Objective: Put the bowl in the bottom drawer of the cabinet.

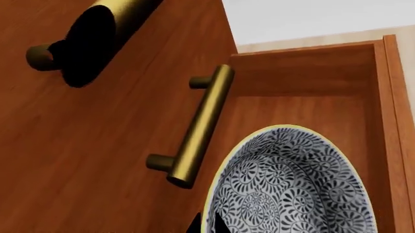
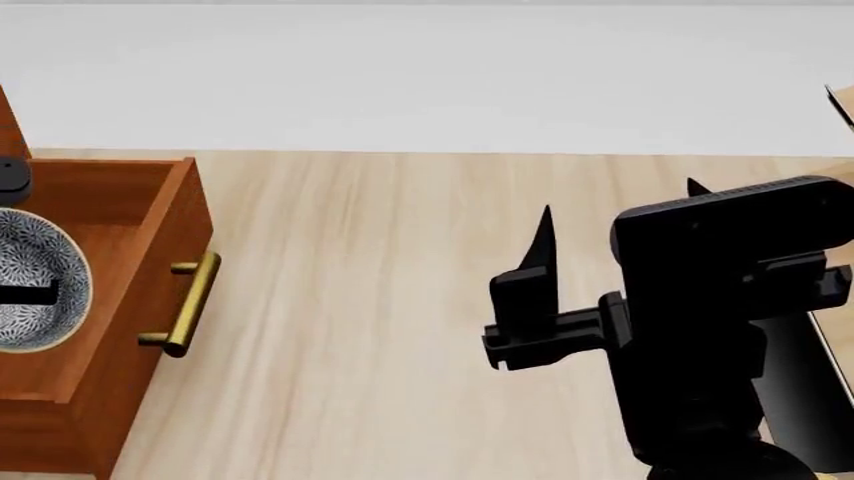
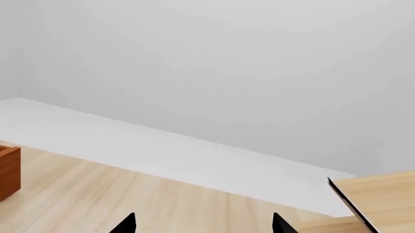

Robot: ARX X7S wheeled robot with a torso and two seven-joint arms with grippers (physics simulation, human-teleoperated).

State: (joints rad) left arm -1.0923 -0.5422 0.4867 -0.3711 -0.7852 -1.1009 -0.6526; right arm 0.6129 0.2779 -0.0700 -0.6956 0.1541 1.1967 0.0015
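The bowl [image 1: 292, 187], white with a dense blue-grey floral pattern, is inside the open bottom drawer [image 1: 304, 104] of the reddish-brown cabinet [image 1: 84, 160]. My left gripper [image 1: 207, 226] is shut on the bowl's rim, with one black fingertip inside and one outside. In the head view the bowl [image 2: 38, 262] shows at the far left within the bottom drawer [image 2: 171, 215], whose brass handle [image 2: 190, 304] faces the floor space. Whether the bowl rests on the drawer floor is hidden. My right gripper [image 2: 618, 208] hangs open and empty over the floor, far to the right; its jaws [image 3: 203, 226] stand wide apart.
Closed drawer fronts above carry brass bar handles [image 1: 202, 125], one very near the left wrist camera [image 1: 97, 34]. Pale wood floor [image 2: 387, 300] runs to a white wall. A pale panel with a dark edge [image 3: 353, 204] stands at the right.
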